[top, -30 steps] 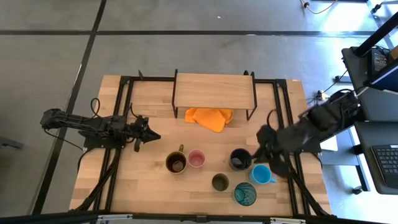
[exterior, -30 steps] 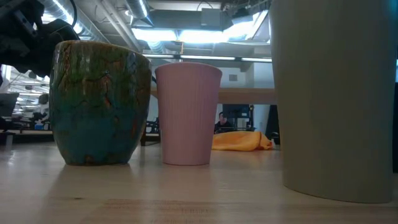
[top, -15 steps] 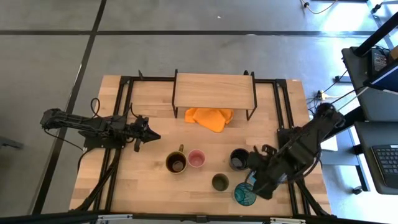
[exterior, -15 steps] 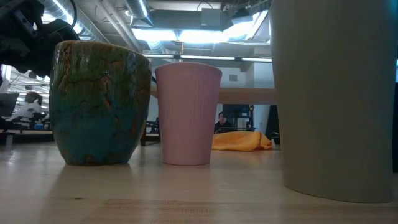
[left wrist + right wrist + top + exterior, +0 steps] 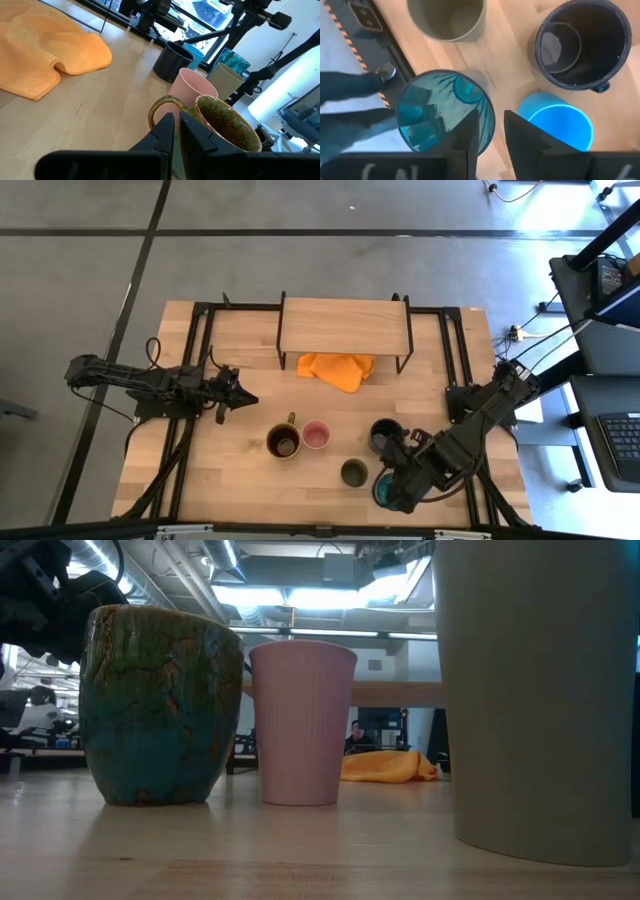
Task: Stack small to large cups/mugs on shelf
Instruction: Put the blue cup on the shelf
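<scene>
Teal glass-like tumbler stands at the table's near edge, just beside the light blue mug and near the black mug and olive-grey cup. Right gripper hangs directly over the tumbler; in the right wrist view its fingers stand slightly parted, one over the rim, gripping nothing that I can confirm. Left gripper waits well apart at the left side, its jaws pressed nearly together and empty, pointing toward the mustard-brown mug and pink cup. Shelf stands bare at the far side, orange cloth in front of it.

Assessment: the tumbler appears rigid, smooth-walled and likely slippery, possibly breakable. Best hold is across the rim wall, one finger inside, one outside, squeezed firmly but gently. Neighbouring mugs leave little clearance.
</scene>
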Robot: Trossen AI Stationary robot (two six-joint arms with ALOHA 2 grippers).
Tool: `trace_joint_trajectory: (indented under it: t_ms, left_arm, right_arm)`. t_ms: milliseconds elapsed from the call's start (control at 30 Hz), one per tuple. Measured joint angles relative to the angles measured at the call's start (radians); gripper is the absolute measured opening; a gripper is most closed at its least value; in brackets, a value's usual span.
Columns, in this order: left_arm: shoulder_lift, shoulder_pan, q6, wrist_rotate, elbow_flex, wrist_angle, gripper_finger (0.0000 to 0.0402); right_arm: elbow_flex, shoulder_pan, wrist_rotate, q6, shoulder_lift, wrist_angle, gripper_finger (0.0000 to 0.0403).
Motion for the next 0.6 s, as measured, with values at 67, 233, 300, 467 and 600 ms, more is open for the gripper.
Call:
trace_joint_trajectory:
  t_ms: [67, 233, 300, 467, 600]
  left_arm:
    - [0.0, 0.0, 0.0, 0.0, 0.0, 0.0, 0.0019]
    - [0.0, 0.0, 0.0, 0.0, 0.0, 0.0, 0.0019]
    - [0.0, 0.0, 0.0, 0.0, 0.0, 0.0, 0.0019]
    - [0.0, 0.0, 0.0, 0.0, 0.0, 0.0, 0.0019]
    - [0.0, 0.0, 0.0, 0.0, 0.0, 0.0, 0.0019]
  right_arm:
    - [0.0, 0.0, 0.0, 0.028, 0.0, -0.006, 0.0096]
    - [0.0, 0.016, -0.015, 0.107, 0.007, -0.015, 0.0143]
    - [-0.001, 0.031, -0.017, 0.127, 0.015, -0.014, 0.0167]
    - [-0.001, 0.05, 0.004, 0.162, 0.013, -0.02, 0.0194]
    - [-0.001, 0.05, 0.009, 0.165, 0.016, -0.023, 0.019]
